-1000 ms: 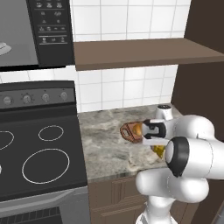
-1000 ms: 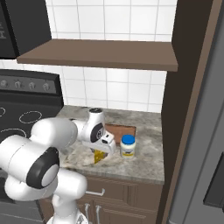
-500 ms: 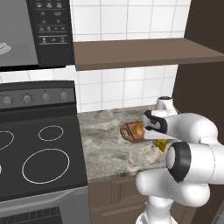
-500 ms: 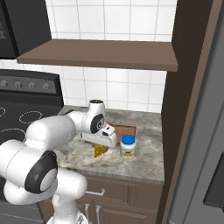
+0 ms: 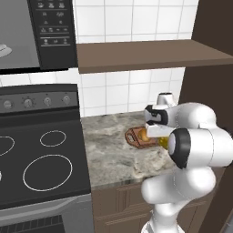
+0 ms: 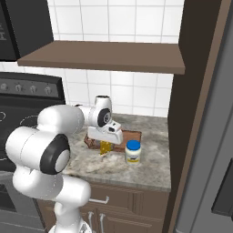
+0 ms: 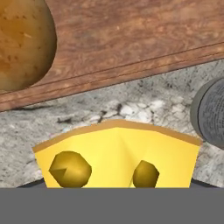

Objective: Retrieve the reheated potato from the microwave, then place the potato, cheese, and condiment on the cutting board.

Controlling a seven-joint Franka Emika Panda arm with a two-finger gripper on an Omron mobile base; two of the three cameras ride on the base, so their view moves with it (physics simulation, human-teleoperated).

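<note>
Gripper point(image 6: 105, 146) clamps cheese point(image 7: 117, 155) | potato point(image 7: 24, 43) on cutting board point(image 7: 131, 35) | condiment point(image 6: 133, 152) label unreadable

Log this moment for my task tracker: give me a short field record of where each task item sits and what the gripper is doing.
potato: on the cutting board
cheese: held above the counter, beside the board's near edge, right at the gripper
condiment: upright on the counter, off the board
microwave: door open, grey interior visible
gripper state: closed on the cheese
remaining: cheese and condiment not yet on board
</note>
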